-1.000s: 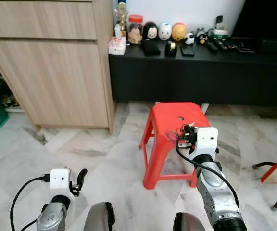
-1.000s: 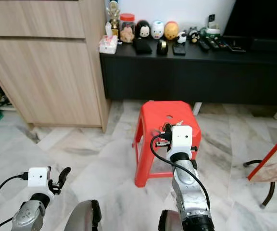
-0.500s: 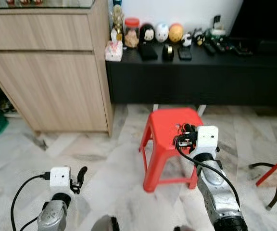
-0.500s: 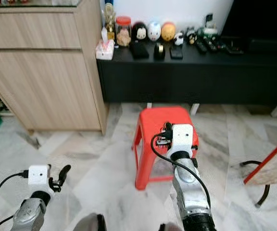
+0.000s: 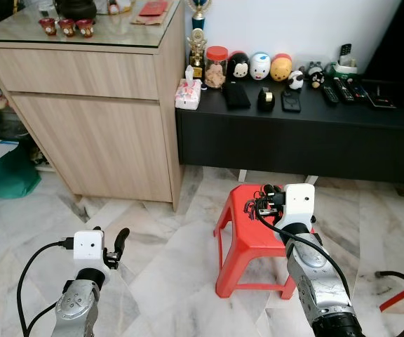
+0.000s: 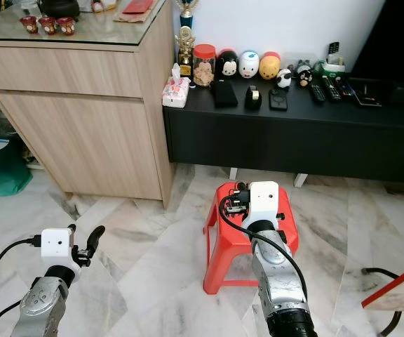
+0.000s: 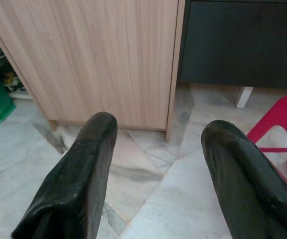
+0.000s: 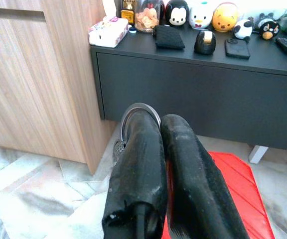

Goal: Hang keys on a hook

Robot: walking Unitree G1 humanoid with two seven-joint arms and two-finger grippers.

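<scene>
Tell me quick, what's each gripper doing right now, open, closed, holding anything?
Left gripper: open, holding nothing, low over the marble floor.
Right gripper: closed on the keys, held up above the red stool.

Keys (image 8: 133, 117): mostly hidden behind closed right hand (image 8: 158, 127), only ring arc and round metal tag showing | red stool (image 7: 283, 132): cut off by frame edge
</scene>
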